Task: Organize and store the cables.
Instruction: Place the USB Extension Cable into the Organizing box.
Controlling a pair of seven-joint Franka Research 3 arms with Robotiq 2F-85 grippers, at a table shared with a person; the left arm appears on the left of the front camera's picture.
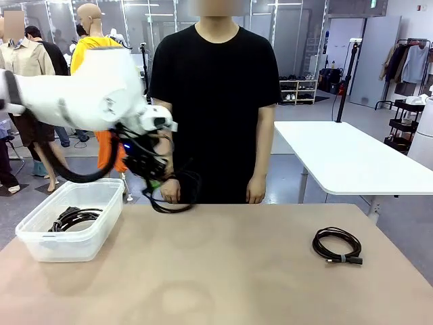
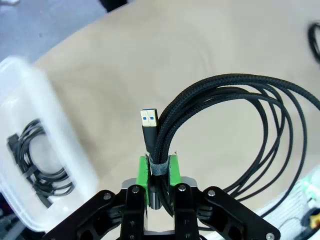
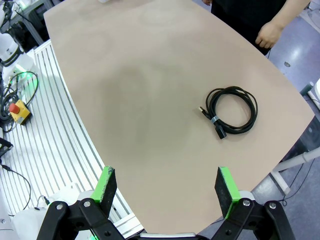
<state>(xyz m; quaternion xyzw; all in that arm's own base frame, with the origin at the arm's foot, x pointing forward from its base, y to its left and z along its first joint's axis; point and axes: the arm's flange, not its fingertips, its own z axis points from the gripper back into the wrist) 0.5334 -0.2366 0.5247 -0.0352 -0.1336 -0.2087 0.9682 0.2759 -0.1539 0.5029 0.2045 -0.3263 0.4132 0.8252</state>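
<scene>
My left gripper point(image 2: 159, 172) point(image 1: 157, 181) is shut on a braided black cable coil point(image 2: 235, 130) at its tie band, a blue-tipped USB plug point(image 2: 149, 125) sticking up beside the pads. In the front view this coil point(image 1: 177, 196) hangs above the table's far left, to the right of the clear bin point(image 1: 40, 230). Another black cable point(image 1: 73, 218) point(image 2: 37, 162) lies inside the bin. A third coiled cable point(image 1: 337, 245) point(image 3: 231, 111) rests on the table at the right. My right gripper point(image 3: 165, 187) is open high above the table with nothing between its fingers.
A person in a black shirt point(image 1: 215, 95) stands at the far edge, hands point(image 1: 256, 191) hanging by the table. The wooden tabletop point(image 1: 223, 271) is bare in the middle. A white table point(image 1: 345, 156) stands behind at right. Beside the table lie a ribbed rail and a red button box point(image 3: 19, 111).
</scene>
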